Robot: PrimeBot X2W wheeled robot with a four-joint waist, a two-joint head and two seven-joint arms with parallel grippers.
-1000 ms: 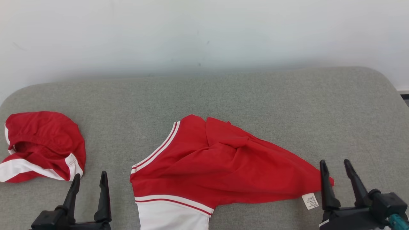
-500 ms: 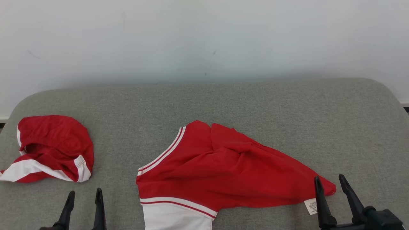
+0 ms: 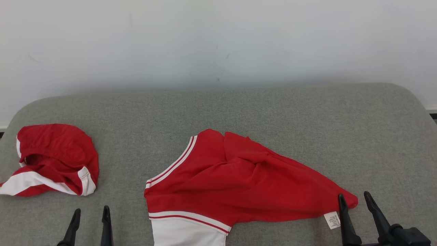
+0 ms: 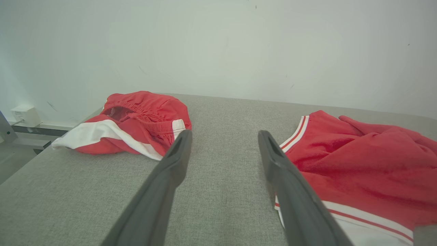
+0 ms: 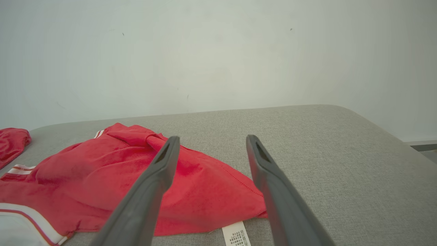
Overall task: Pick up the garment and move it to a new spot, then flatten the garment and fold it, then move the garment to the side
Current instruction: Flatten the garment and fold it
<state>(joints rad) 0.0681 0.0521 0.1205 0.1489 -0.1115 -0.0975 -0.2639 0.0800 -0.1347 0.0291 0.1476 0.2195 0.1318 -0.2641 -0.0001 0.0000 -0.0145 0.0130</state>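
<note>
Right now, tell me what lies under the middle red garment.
The grey padded surface shows around the garment, and its white label pokes out. Whatever lies beneath the folds is hidden.

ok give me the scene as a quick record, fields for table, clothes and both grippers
table: grey fabric top, against a white wall
shirt: red, white trim, crumpled, centre front
tag: white, at the shirt's right corner
shorts: red and white, bunched, far left
left gripper: open, empty, between shorts and shirt
right gripper: open, at the shirt's right corner, not gripping
</note>
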